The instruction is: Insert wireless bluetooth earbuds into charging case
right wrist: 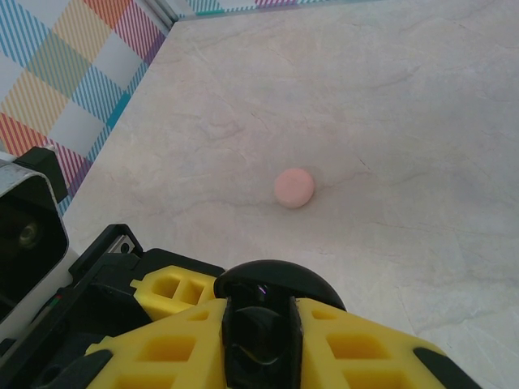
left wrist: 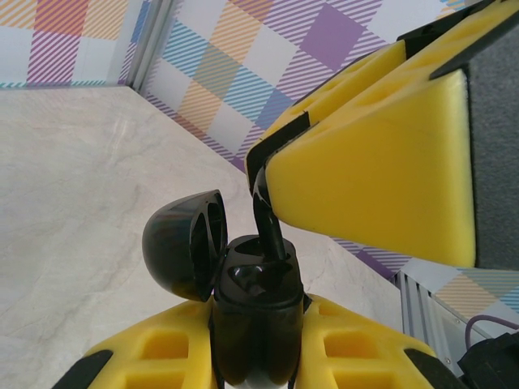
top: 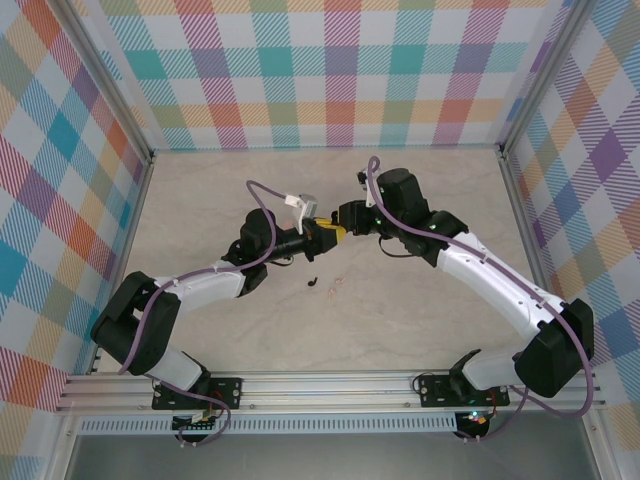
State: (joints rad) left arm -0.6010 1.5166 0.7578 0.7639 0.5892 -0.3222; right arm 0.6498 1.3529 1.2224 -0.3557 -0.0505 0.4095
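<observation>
Above the middle of the counter (right wrist: 405,97), the left hand (left wrist: 255,328) is clamped on the black charging case (left wrist: 255,304), which stands upright with its lid (left wrist: 182,243) swung open. The right hand (left wrist: 261,166) pinches one earbud (left wrist: 268,223), whose lower end reaches into a socket of the case. A second earbud (top: 312,284) lies on the counter toward the near edge, away from a small pink round piece (right wrist: 293,187).

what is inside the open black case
One earbud, gripped by the right pincer, reaches down into the charging case held by the left pincer. The well bottoms are too dark to see.
</observation>
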